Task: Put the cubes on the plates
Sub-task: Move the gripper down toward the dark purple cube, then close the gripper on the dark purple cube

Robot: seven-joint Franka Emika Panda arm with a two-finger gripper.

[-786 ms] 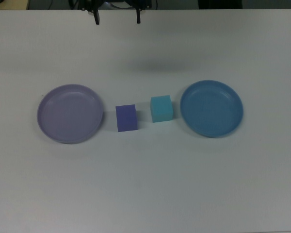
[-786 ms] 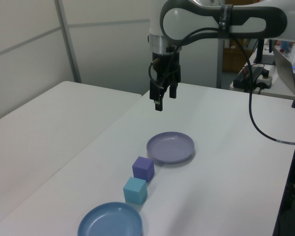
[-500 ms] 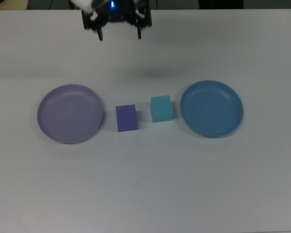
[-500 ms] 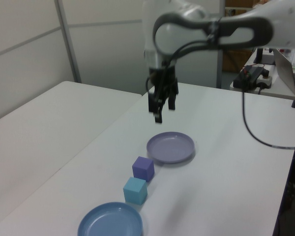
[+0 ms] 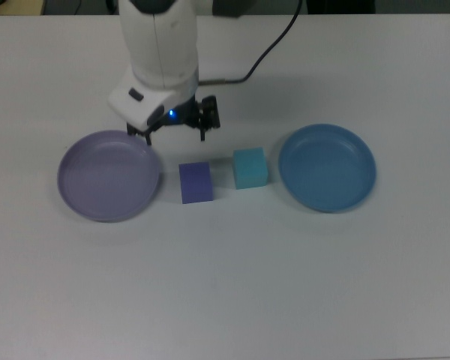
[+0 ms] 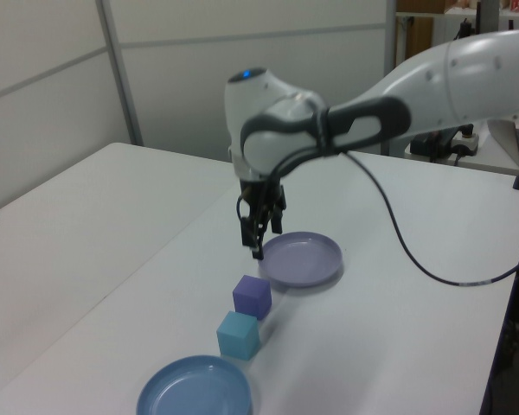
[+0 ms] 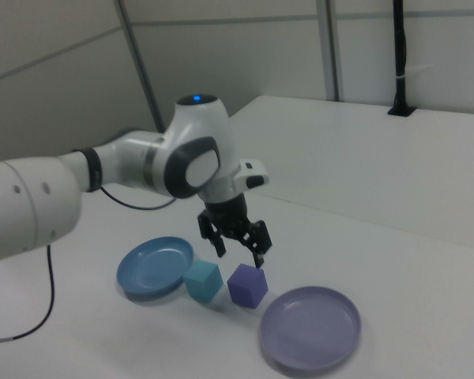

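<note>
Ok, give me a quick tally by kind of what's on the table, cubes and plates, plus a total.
Cubes: 2, the violet-blue cube and the turquoise cube, both on the table between the plates.
Plates: 2, the lavender plate and the blue plate, both empty.
Total: 4.

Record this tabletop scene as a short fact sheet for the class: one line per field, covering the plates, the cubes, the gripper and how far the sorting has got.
plates: lavender plate at the top view's left, blue plate at the top view's right, both empty
cubes: violet-blue cube and turquoise cube, side by side on the table between the plates
gripper: gripper open, holding nothing, above the table near the violet-blue cube
progress: no cube on a plate yet
</note>
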